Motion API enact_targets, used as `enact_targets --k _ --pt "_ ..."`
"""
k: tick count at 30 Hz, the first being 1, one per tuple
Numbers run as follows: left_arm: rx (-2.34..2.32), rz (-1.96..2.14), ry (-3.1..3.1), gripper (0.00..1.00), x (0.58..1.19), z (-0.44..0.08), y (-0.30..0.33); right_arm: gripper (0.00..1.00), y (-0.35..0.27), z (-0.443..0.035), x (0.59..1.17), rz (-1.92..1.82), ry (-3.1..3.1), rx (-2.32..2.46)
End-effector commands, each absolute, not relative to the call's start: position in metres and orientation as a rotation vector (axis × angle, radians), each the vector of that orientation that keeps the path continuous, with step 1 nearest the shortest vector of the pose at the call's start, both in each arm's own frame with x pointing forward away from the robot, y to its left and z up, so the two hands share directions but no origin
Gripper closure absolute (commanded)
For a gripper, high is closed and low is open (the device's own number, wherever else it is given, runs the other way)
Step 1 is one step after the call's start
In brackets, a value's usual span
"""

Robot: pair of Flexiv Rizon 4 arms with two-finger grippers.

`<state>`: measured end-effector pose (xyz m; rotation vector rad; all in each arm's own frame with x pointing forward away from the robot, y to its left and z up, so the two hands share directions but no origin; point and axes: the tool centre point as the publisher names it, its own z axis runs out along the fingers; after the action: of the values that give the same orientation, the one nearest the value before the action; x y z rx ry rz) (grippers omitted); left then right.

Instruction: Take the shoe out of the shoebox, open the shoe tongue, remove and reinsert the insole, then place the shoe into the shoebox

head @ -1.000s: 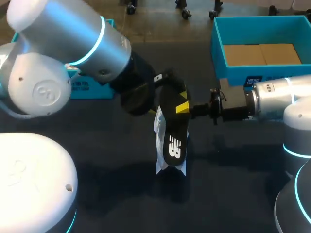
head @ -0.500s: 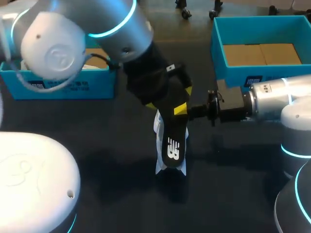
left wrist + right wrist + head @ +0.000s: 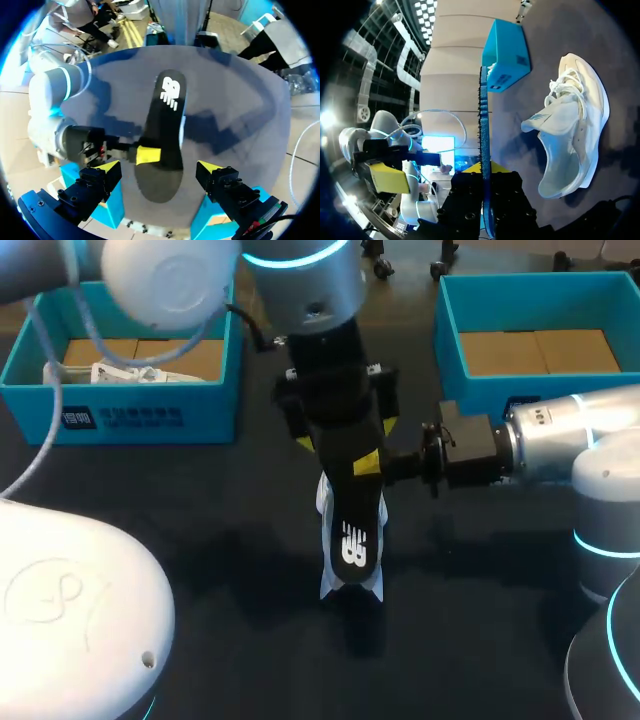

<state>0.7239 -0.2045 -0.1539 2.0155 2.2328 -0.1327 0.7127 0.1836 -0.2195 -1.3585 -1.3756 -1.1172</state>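
Observation:
My right gripper [image 3: 372, 464] is shut on the black insole [image 3: 352, 530] and holds it flat above the table. In the right wrist view the insole [image 3: 484, 140] shows edge-on between the fingers of my right gripper [image 3: 483, 174]. Below it the white shoe [image 3: 353, 588] stands upright on the dark table, its tongue and laces showing [image 3: 572, 125]. My left gripper [image 3: 340, 432] hangs open over the insole's held end. In the left wrist view its fingers [image 3: 107, 169] stand either side of the insole [image 3: 162, 135], apart from it.
A blue box [image 3: 130, 418] with white items inside stands at the back left. A second blue box [image 3: 500, 395] with a cardboard floor stands at the back right, just behind my right arm. The dark table [image 3: 230, 570] spreads around the shoe.
My left arm has turned, keeping its open gripper over the insole. My right gripper has kept its hold on the insole and shifted slightly left.

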Motion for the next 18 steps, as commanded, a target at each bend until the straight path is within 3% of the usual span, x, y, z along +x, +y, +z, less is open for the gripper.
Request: enact_targets --k 1,18 --pt "2.117 0.069 2.329 0.00 0.725 -0.154 -0.208 1.00 0.183 -0.216 0.713 -1.105 -1.387 -1.361" --pt "2.097 0.005 2.261 0.00 0.722 -0.152 -0.205 1.00 0.188 -0.216 0.725 -1.053 -1.410 -1.319"
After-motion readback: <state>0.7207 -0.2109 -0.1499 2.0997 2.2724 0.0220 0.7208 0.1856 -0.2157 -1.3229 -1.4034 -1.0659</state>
